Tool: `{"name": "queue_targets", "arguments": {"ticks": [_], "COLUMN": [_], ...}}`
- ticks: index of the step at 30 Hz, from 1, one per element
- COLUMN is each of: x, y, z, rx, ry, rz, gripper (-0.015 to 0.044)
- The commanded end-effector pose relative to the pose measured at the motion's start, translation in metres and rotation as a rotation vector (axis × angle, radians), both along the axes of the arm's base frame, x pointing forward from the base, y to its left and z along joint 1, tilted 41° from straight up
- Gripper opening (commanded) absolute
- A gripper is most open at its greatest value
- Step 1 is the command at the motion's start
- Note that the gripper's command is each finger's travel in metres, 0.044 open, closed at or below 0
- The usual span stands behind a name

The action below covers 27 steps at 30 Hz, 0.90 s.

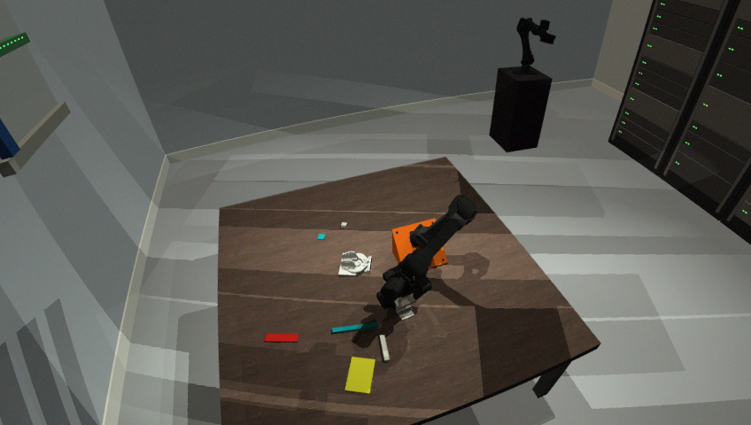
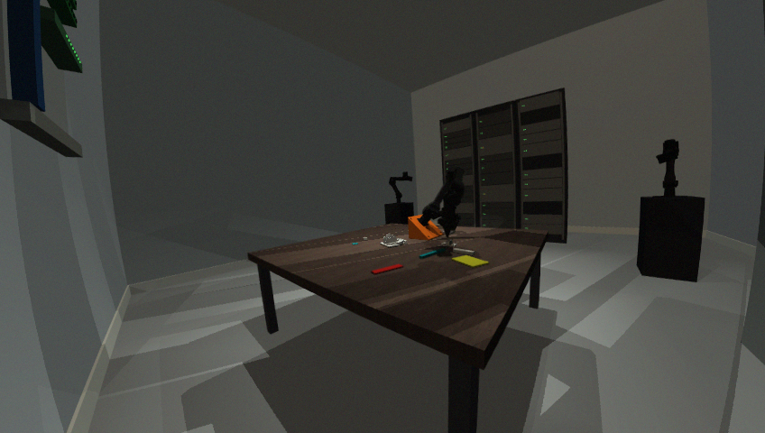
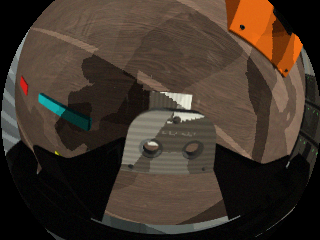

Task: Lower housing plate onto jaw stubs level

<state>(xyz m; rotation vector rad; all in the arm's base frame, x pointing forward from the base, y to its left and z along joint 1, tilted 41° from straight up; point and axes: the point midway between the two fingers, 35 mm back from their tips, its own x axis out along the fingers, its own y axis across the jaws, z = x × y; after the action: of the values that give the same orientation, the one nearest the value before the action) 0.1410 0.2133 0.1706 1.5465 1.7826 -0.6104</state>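
Gripper (image 1: 405, 310) (image 2: 449, 239) (image 3: 168, 146) set wide, closed on the housing plate (image 1: 405, 307) (image 3: 170, 131), gripped between its fingers above the table (image 1: 274, 252) (image 2: 343, 279) (image 3: 170, 197). White jaw assembly (image 1: 354, 263) (image 2: 392, 241) lies well apart from the plate. Teal bar (image 1: 353, 327) (image 2: 430, 253) (image 3: 65, 111) near gripper; orange wedge (image 1: 406, 243) (image 2: 421, 227) (image 3: 265, 35) by the arm.

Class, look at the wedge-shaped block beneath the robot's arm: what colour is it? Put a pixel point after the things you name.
The wedge-shaped block (image 1: 401, 240) (image 2: 417, 230) (image 3: 256, 27) is orange, clearest from the top.
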Motion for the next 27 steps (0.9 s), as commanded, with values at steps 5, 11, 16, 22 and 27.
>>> {"name": "queue_targets", "arguments": {"ticks": [5, 11, 16, 22, 27], "x": [-0.001, -0.002, 0.007, 0.021, 0.032], "y": [-0.016, -0.019, -0.023, -0.03, -0.037], "z": [0.021, 0.024, 0.018, 0.007, -0.002], "rx": [0.011, 0.011, 0.0, -0.017, -0.03], "ry": [-0.006, -0.006, -0.036, -0.084, -0.121], "rz": [0.002, 0.001, 0.027, 0.074, 0.115], "gripper": [0.0351, 0.0351, 0.0351, 0.0351, 0.0351]}}
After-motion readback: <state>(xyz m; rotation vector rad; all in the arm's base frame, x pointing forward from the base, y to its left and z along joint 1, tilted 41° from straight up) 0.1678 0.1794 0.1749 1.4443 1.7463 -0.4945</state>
